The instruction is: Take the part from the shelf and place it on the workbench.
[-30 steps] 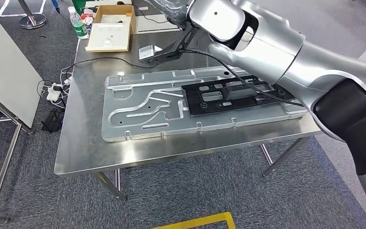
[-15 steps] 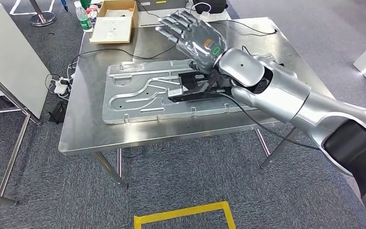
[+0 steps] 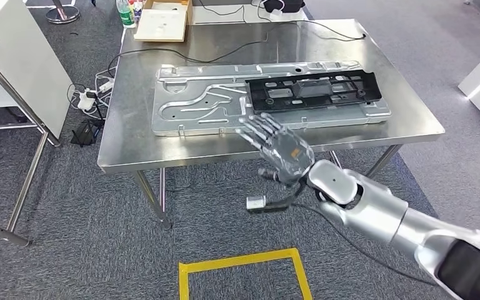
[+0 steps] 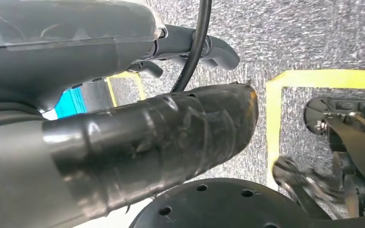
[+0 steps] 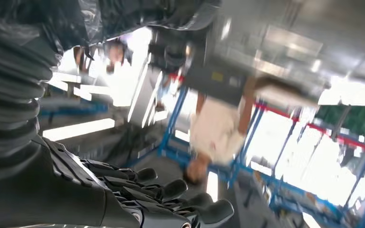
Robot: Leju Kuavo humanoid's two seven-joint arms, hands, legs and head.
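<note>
Workshop: steel workbench [image 3: 275, 140], taped floor.

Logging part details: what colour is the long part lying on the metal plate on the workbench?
Black. The part lies on the silver plate, clearest in the head view.

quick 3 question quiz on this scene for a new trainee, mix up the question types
1. True or false: the black part lies on the metal plate on the workbench.
2. Multiple choice: the right hand is A) gripping the black part, B) holding nothing with fingers spread, near the workbench's front edge, C) resting on the cardboard box.
3. Fill in: the tape outline on the carpet is coloured ____.

Key: 1 true; 2 B; 3 yellow.
</note>
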